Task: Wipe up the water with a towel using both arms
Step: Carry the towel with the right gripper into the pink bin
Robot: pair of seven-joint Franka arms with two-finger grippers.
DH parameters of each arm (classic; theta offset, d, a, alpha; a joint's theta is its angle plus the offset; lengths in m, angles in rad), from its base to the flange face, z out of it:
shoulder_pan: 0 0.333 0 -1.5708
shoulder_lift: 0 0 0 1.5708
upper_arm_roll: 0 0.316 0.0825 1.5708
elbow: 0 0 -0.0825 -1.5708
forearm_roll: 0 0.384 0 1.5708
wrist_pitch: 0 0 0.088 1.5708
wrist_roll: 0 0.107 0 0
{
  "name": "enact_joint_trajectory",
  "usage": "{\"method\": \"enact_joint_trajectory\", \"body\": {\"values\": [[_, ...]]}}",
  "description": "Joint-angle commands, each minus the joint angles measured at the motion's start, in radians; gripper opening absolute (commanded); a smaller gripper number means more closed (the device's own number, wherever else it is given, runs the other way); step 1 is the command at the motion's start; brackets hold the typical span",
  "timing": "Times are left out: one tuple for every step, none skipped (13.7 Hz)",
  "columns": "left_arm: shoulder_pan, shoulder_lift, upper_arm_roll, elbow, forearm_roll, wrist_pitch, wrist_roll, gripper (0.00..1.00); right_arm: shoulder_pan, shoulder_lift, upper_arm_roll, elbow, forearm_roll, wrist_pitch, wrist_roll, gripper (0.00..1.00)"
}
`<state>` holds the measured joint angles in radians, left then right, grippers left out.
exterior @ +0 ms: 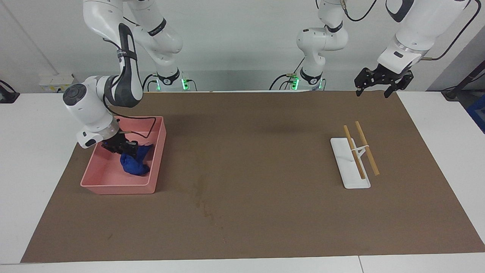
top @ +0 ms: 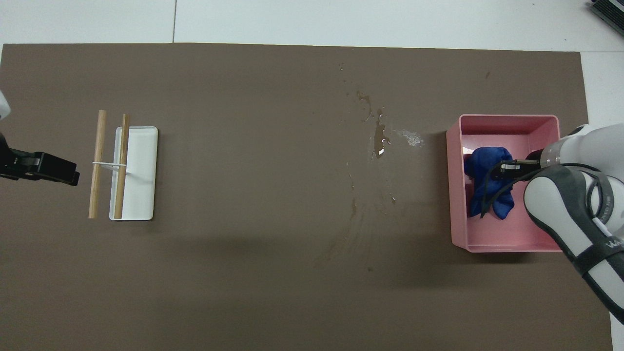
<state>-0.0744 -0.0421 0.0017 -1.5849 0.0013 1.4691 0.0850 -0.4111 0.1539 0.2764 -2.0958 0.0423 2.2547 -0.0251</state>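
The deep-blue towel lies bunched on the floor of the pink tray, at the right arm's end of the table. My right gripper is down inside the tray, right at the top of the towel. The water shows as a wet streak with specks on the brown mat, beside the tray toward the middle of the table; in the facing view it is a faint stain. My left gripper waits open and empty, raised over the mat's edge at the left arm's end.
A white rack carrying two wooden sticks stands on the mat near the left arm's end. The brown mat covers most of the white table.
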Motion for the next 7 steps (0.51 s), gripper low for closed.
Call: {"method": "enact_joint_trajectory", "body": {"values": [[-0.010,-0.004,0.011,0.000,0.016,-0.015,0.015,1.00,0.000,-0.049,0.006,0.039,0.005,-0.090,0.016,1.00],[-0.010,-0.004,0.011,-0.001,0.016,-0.015,0.015,1.00,0.011,-0.068,0.006,0.059,0.005,-0.128,0.024,1.00],[-0.010,-0.004,0.011,-0.001,0.017,-0.015,0.015,1.00,0.029,-0.089,0.006,0.075,-0.004,-0.165,0.045,1.00],[-0.010,-0.004,0.011,0.000,0.016,-0.015,0.015,1.00,0.040,-0.117,0.006,0.089,-0.012,-0.200,0.074,1.00],[-0.010,-0.004,0.011,-0.001,0.017,-0.015,0.015,1.00,0.047,-0.143,0.013,0.098,-0.015,-0.233,0.094,1.00],[-0.010,-0.004,0.011,-0.001,0.016,-0.015,0.015,1.00,0.070,-0.164,0.018,0.115,-0.016,-0.268,0.109,1.00],[-0.010,-0.004,0.011,0.000,0.016,-0.015,0.015,1.00,0.104,-0.177,0.018,0.132,-0.025,-0.305,0.143,1.00]]}}
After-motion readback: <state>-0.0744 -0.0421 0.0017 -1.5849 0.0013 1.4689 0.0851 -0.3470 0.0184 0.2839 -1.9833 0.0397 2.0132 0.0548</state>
